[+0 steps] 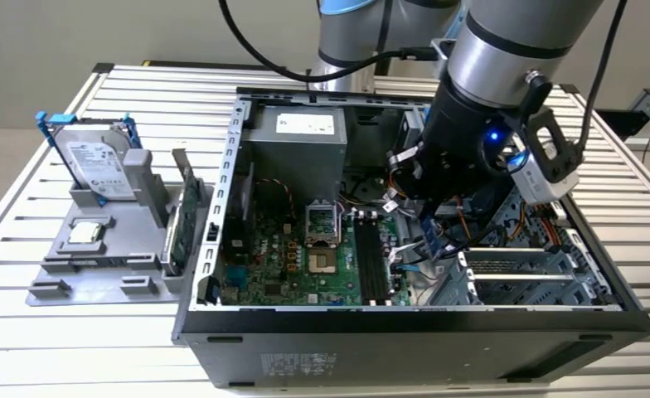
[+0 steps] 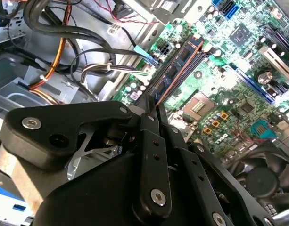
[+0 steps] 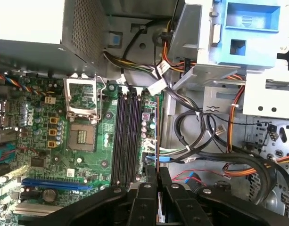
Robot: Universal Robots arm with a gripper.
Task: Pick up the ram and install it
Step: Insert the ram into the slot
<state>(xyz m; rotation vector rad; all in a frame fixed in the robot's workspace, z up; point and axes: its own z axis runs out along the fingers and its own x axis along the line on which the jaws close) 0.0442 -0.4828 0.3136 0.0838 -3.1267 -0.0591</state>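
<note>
My gripper (image 1: 427, 217) is down inside the open computer case (image 1: 414, 319), shut on the ram (image 1: 426, 237). In the second wrist view the ram (image 2: 178, 66) is a long dark stick with a row of chips, reaching out from my closed gripper (image 2: 151, 107) over the motherboard (image 2: 238, 89). In the first wrist view the ram (image 3: 157, 127) appears edge-on, held upright in my gripper (image 3: 157, 173). It hangs above the board's edge, just beside the black ram slots (image 3: 126, 136), between them and the cable bundle (image 3: 201, 141). The black ram slots (image 1: 371, 261) hold no stick.
A grey fixture (image 1: 104, 269) at the exterior view's left holds a hard drive in a blue bracket (image 1: 93, 166), a green card (image 1: 186, 217) and a processor (image 1: 87, 234). Inside the case are the power supply (image 1: 303, 137), the processor socket (image 3: 80, 136) and a blue drive cage (image 3: 248, 33).
</note>
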